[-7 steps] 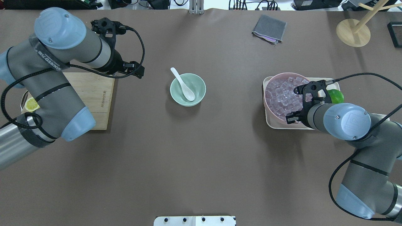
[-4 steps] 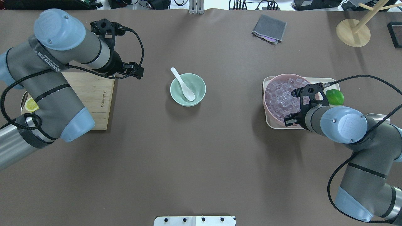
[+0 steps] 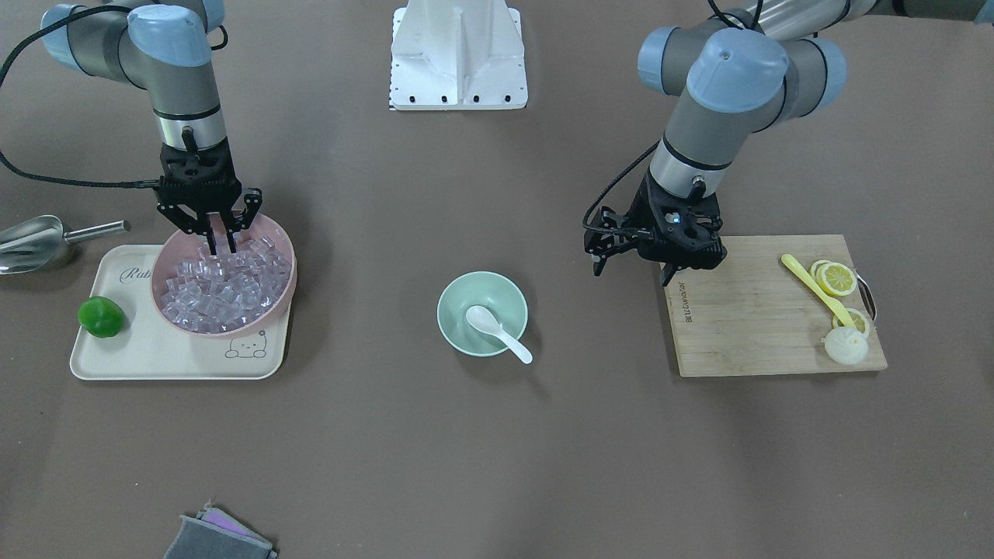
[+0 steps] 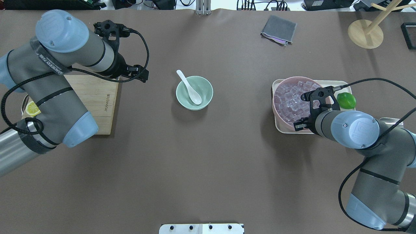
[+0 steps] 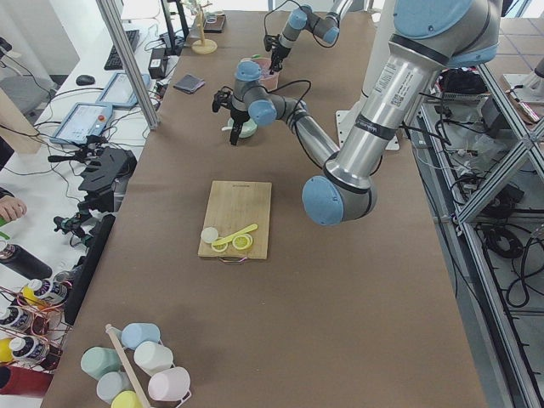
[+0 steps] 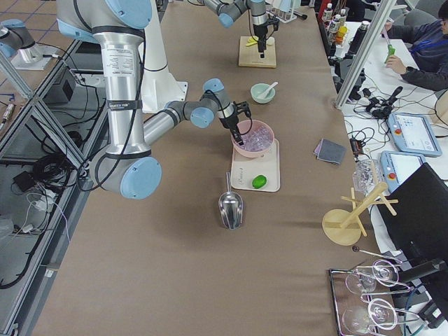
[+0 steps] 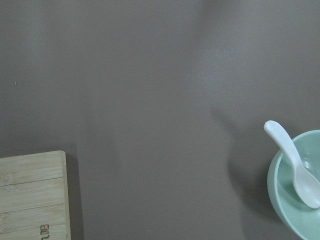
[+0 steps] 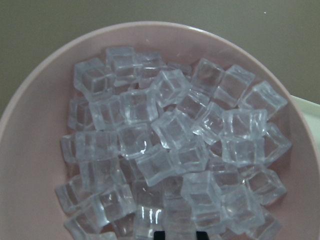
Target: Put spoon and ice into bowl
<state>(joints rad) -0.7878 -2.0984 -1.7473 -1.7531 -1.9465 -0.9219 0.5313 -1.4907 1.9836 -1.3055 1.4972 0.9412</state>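
The white spoon (image 4: 188, 87) lies in the mint-green bowl (image 4: 205, 94) at the table's middle, scoop inside and handle over the rim. Both also show in the front view, the spoon (image 3: 497, 330) in the bowl (image 3: 466, 291). A pink bowl (image 3: 289, 260) on the tray is full of ice cubes (image 3: 221, 289). My right gripper (image 3: 220, 247) reaches down into this ice. In the right wrist view its fingertips (image 8: 159, 234) stand a cube's width apart around one ice cube (image 8: 176, 220). My left gripper (image 4: 139, 73) is open and empty, above the table between the cutting board and the mint bowl.
A cream tray (image 3: 155, 359) holds the pink bowl and a green lime (image 3: 101, 317). A metal scoop (image 3: 31, 233) lies beside it. The cutting board (image 3: 745, 318) carries a yellow utensil (image 3: 815, 287) and lemon slices (image 3: 837, 278). A grey cloth (image 4: 279, 29) and a wooden stand (image 4: 365, 32) sit at the far edge.
My right gripper has come down into the pink bowl's ice and then held still. The left arm has barely moved. Spoon and mint bowl are unchanged.
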